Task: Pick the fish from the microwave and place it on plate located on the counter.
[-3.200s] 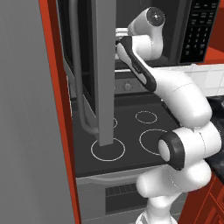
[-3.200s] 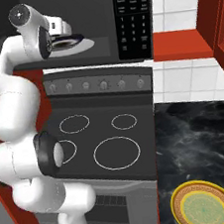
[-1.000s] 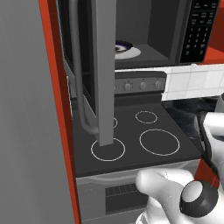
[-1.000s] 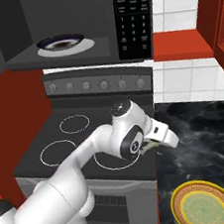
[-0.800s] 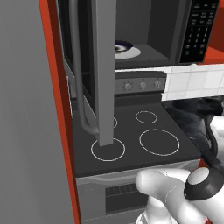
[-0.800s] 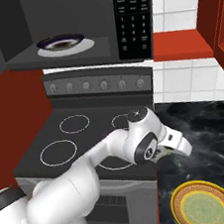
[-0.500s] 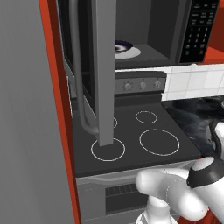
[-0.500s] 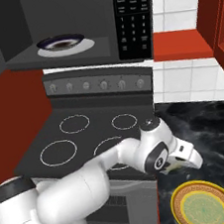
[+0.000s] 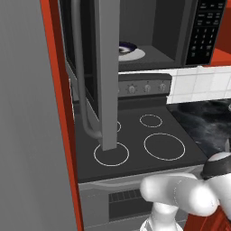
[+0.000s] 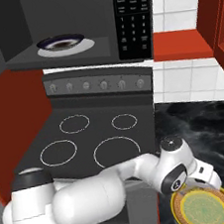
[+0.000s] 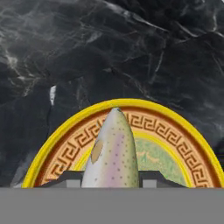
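Speckled silver-green with a pink flush down its flank, the fish [image 11: 113, 151] juts out from between the two dark finger tips of the end effector [image 11: 111, 176], which is clenched on its hidden rear half. It now hangs over the plate [image 11: 175, 131], nose pointing toward the far rim. A second ago the arm was out over the stove edge, short of the plate, and three seconds ago it was up at the microwave; the base has not driven. So the carry looks all but finished, and what remains is probably to lower and let go.

The fish is smooth and tapering, with a small tan patch on its left side (a fin, most likely). I cannot tell whether it touches the plate or rides just above it.

The plate itself has a yellow rim, an orange band with a key pattern and a pale green centre. In the right base view the wrist sits at its far-left edge, with the plate [image 10: 206, 206] on the black marbled counter [image 10: 205, 121].

Beyond the plate, to its left, is the stovetop [image 10: 92, 136]. Farthest back, above that, the microwave [image 10: 87, 22] stands open with a dark bowl [image 10: 61, 41] inside.
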Robot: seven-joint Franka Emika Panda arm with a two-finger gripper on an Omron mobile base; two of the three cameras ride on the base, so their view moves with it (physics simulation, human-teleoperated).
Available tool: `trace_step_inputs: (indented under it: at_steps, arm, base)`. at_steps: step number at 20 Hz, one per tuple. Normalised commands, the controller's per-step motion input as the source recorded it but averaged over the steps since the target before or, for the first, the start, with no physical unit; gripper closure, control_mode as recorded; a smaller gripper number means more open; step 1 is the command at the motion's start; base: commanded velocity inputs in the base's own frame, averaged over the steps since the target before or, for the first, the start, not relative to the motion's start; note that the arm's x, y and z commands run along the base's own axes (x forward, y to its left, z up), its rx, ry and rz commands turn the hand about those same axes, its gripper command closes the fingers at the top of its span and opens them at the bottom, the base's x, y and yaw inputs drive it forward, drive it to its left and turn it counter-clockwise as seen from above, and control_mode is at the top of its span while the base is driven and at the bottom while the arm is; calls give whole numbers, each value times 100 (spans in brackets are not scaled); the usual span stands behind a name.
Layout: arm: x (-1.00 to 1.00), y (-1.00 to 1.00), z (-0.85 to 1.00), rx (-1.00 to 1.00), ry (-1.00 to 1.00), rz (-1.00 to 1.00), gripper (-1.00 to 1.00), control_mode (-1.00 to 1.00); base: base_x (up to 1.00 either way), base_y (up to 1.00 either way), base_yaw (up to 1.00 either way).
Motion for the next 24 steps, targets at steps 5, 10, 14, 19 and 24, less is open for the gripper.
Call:
trace_step_inputs:
  at_steps: [5, 10, 14, 19, 24]
  arm:
    - [-6, -38, -48, 12, 9, 0, 100, -100]
    - [0, -33, -39, 12, 10, 0, 100, -100]
    - [-6, -23, -34, 7, 9, 0, 100, -100]
    - [-44, -2, -26, 1, 0, -3, 100, -100]
    - [-95, 29, -24, 0, -6, -12, 100, -100]
  base:
    - [0, 0, 0]
    - [0, 0, 0]
    - [0, 0, 0]
    - [0, 0, 0]
    - [0, 0, 0]
